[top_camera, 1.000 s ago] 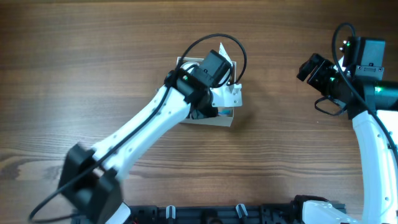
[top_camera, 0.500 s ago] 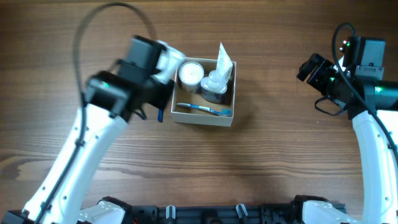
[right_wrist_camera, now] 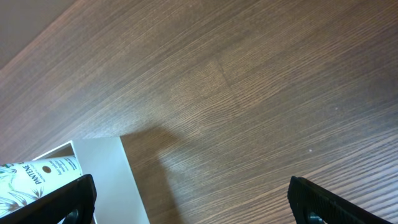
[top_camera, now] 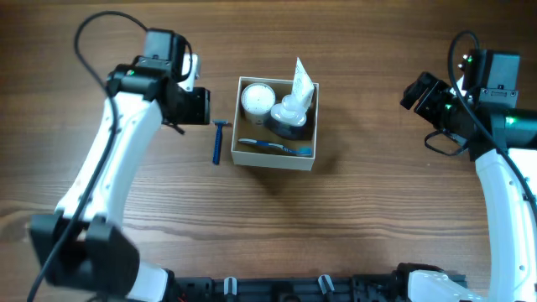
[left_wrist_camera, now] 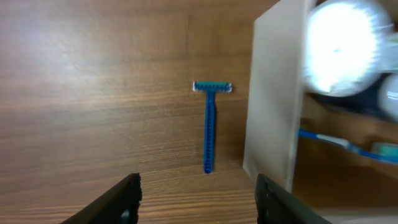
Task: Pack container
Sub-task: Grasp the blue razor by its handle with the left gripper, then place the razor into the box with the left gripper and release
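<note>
- Overhead: the container [top_camera: 273,159] stands in the middle of the table [top_camera: 377,218], with a jar [top_camera: 257,98] and a toothbrush [top_camera: 270,146] inside. A blue razor [top_camera: 217,143] lies just outside it, near the left hand [top_camera: 199,106].
- Left wrist: the left hand [left_wrist_camera: 199,198] is released and holds nothing, above the razor [left_wrist_camera: 209,132], beside the container wall [left_wrist_camera: 270,106].
- Right wrist: the right hand [right_wrist_camera: 199,204] is spread wide and empty. A container corner [right_wrist_camera: 127,180] shows below.

One box [top_camera: 273,159]. One blue razor [top_camera: 217,141] outside it. Inside: one toothbrush [top_camera: 273,146], one white-lidded jar [top_camera: 257,99], one dark bottle [top_camera: 289,116], one Pantene sachet [top_camera: 303,78]. Six items total.
</note>
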`<state>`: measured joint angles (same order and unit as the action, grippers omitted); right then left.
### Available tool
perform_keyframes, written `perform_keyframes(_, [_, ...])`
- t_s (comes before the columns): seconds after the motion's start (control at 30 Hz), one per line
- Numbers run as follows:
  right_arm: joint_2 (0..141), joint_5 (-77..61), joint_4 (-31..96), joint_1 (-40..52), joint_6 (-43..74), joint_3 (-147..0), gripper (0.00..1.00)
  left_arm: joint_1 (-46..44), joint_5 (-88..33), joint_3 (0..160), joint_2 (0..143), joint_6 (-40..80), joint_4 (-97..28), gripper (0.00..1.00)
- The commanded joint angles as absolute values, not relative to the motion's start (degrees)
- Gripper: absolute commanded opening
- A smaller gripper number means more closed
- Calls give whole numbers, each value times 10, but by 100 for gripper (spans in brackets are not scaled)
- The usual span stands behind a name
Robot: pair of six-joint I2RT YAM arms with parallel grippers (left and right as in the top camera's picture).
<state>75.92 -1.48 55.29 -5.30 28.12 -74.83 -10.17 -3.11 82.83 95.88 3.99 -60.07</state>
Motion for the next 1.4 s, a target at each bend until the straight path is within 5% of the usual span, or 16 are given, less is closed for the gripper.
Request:
perform_keyframes(0.0, [765, -20, 553, -54, 286, -758, 100, -104, -41, 821, 1039, 88, -589, 64])
perform_keyframes(0.67, [765, -20, 553, -54, 286, -758, 100, -135, -42, 813, 1175, 95, -528, 66])
perform_keyframes(1.0, [765, -20, 553, -54, 286, -758, 100, -136, -23, 775, 1175, 95, -491, 57])
perform_keyframes(1.37, [765, -20, 553, -54, 286, -758, 100, -136, -22, 768, 1175, 95, -479, 22])
